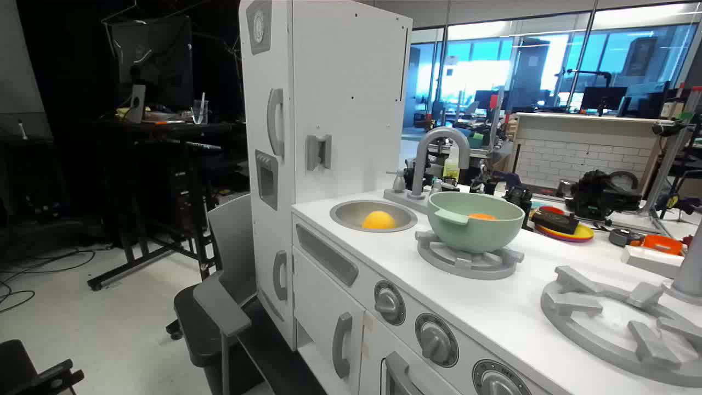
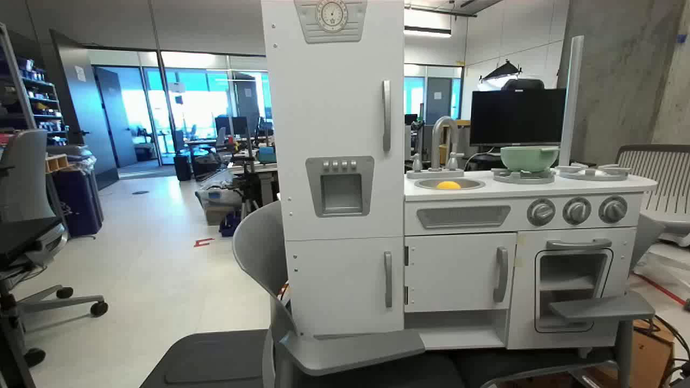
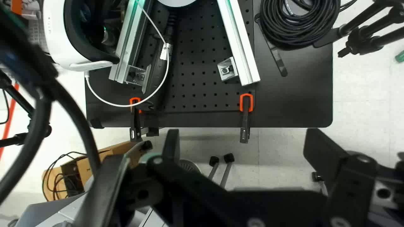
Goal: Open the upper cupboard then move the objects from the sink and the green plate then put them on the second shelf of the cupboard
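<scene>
The white upper cupboard (image 1: pixel 269 71) is a tall cabinet with its upper door shut; its front with a grey handle also shows in an exterior view (image 2: pixel 334 102). A yellow piece (image 1: pixel 379 220) lies in the grey sink (image 1: pixel 343 213). An orange piece (image 1: pixel 482 216) shows inside the green bowl-like plate (image 1: pixel 474 233), which stands on a burner ring. In an exterior view, the green plate (image 2: pixel 528 159) hides its contents, while the yellow piece (image 2: pixel 448 185) is visible. My gripper (image 3: pixel 243 143) is open and empty, seen only in the wrist view, away from these objects.
A grey faucet (image 1: pixel 419 164) stands behind the sink. A second burner ring (image 1: pixel 603 318) is on the counter. A grey chair (image 2: pixel 259 242) stands against the kitchen front. In the wrist view are a black table (image 3: pixel 293 101) with orange-tipped clamps, a white headset (image 3: pixel 56 34) and coiled cable (image 3: pixel 300 28).
</scene>
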### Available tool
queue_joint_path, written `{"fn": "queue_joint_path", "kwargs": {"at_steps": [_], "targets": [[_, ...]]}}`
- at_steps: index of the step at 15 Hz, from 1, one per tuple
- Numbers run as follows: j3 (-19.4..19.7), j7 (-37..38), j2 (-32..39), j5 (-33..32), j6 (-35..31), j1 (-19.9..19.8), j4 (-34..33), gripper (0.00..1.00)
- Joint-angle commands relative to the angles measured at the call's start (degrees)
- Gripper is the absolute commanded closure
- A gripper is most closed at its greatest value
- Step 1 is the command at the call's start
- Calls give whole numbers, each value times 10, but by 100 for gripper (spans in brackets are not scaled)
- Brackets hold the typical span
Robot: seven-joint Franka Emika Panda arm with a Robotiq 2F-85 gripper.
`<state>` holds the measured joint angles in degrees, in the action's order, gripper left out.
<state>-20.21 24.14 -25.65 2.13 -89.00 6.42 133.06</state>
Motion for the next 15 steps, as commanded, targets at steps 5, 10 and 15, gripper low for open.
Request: {"fn": "queue_joint_path", "kwargs": {"at_steps": [5, 10, 15], "targets": [[10, 4, 3, -4, 1, 12, -1, 0], [8, 26, 17, -10, -85, 4, -4, 0], [3, 61, 56, -35, -239, -4, -28, 0]]}}
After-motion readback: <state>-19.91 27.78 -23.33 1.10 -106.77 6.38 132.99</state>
